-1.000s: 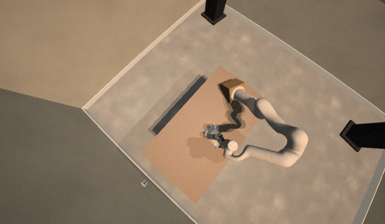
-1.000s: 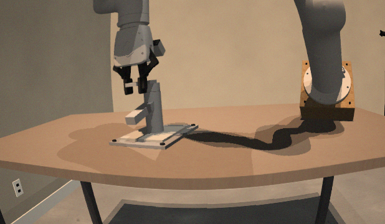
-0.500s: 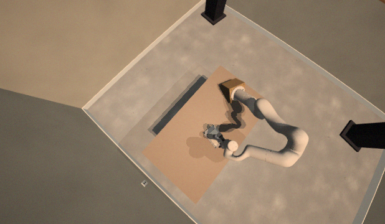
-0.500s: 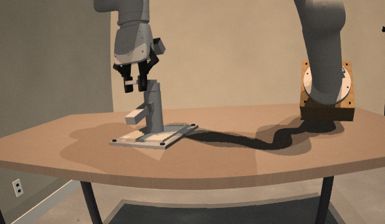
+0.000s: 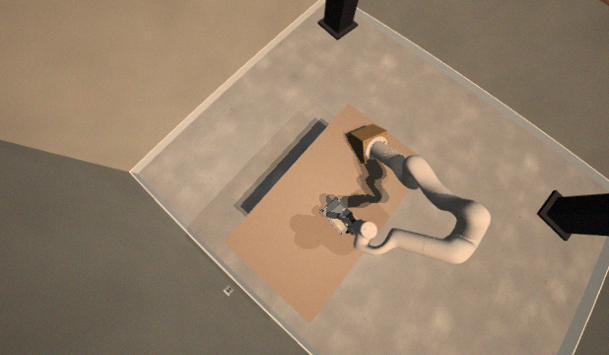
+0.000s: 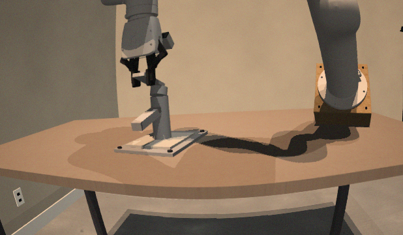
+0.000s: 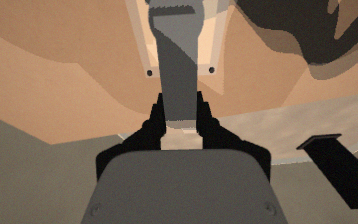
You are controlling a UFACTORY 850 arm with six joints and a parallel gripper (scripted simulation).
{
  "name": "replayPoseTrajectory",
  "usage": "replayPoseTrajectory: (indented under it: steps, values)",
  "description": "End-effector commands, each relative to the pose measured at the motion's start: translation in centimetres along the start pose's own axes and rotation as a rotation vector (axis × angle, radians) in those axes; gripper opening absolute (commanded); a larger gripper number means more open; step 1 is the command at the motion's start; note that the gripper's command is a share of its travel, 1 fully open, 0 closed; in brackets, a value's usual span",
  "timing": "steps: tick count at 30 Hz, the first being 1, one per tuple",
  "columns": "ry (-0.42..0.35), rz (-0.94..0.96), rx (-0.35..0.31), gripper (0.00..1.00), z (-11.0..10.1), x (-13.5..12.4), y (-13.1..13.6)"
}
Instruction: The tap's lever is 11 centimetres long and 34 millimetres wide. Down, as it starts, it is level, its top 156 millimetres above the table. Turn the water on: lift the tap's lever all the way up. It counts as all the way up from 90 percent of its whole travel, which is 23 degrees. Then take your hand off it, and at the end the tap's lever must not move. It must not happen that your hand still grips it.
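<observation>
The grey tap [image 6: 160,114] stands on a grey base plate [image 6: 162,143] on the brown table, with its spout [image 6: 143,120] pointing left. The lever [image 6: 145,79] sits at the top of the tap and tilts up a little toward its free end. My gripper [image 6: 142,76] comes down from above and is shut on the lever near its free end, one black finger on each long side. In the wrist view the lever [image 7: 179,75] runs away from me between the fingertips. From above, the tap [image 5: 334,209] is mostly hidden under my wrist.
My arm's base sits on a wooden block [image 6: 343,96] at the back right of the table, also seen from above [image 5: 366,139]. The arm's shadow lies between the block and the tap. Black posts [image 5: 577,213] stand on the floor beyond the table.
</observation>
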State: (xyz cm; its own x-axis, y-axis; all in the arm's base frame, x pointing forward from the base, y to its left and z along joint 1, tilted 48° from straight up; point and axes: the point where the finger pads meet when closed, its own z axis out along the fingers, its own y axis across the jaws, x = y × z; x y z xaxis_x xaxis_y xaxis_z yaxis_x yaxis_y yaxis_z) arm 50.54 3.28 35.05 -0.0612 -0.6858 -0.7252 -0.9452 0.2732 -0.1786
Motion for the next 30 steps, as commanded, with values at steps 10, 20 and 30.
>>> replayPoseTrajectory:
  steps: [10, 20, 30]
  values:
    - [0.001, -0.001, 0.002, 0.0, -0.41, 0.19, -0.06]
    - [0.001, -0.001, 0.002, 0.0, -0.62, 0.34, -0.06]
    - [0.001, -0.001, 0.002, 0.74, -0.62, 0.34, -0.06]
